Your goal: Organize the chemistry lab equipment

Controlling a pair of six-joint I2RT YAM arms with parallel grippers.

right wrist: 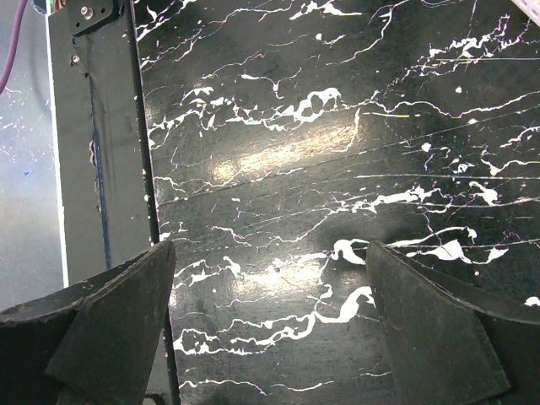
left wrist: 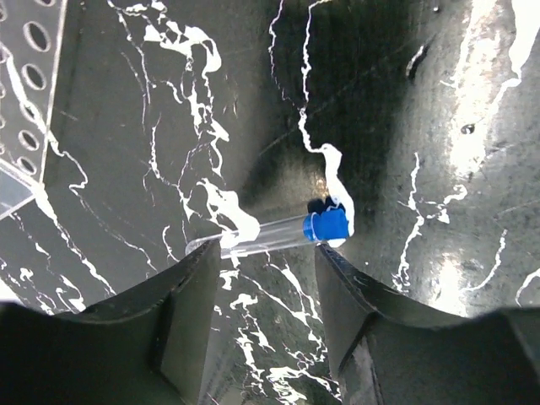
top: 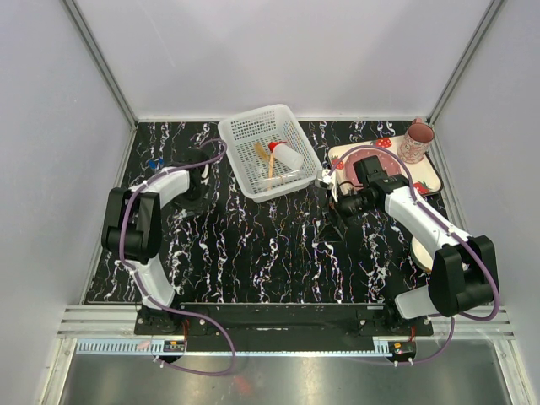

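- Black, white-veined surface (top: 278, 253) carries a clear tube (left wrist: 268, 234) with a blue cap (left wrist: 327, 224), lying on its side just outside the white basket (top: 245, 128).
- The left gripper (left wrist: 266, 261) hangs over the tube with its fingers spread to either side. Whether they touch it cannot be told from the wrist view.
- The right gripper (right wrist: 270, 249) is spread as well and holds nothing, low over bare surface near the basket's right corner.
- A red-capped bottle (top: 285, 156) and thin sticks (top: 263, 154) already lie in the basket.
- The step in hand looks to be picking up the tube. The next move calls for a short drop and a squeeze across the slim barrel, which may roll away.
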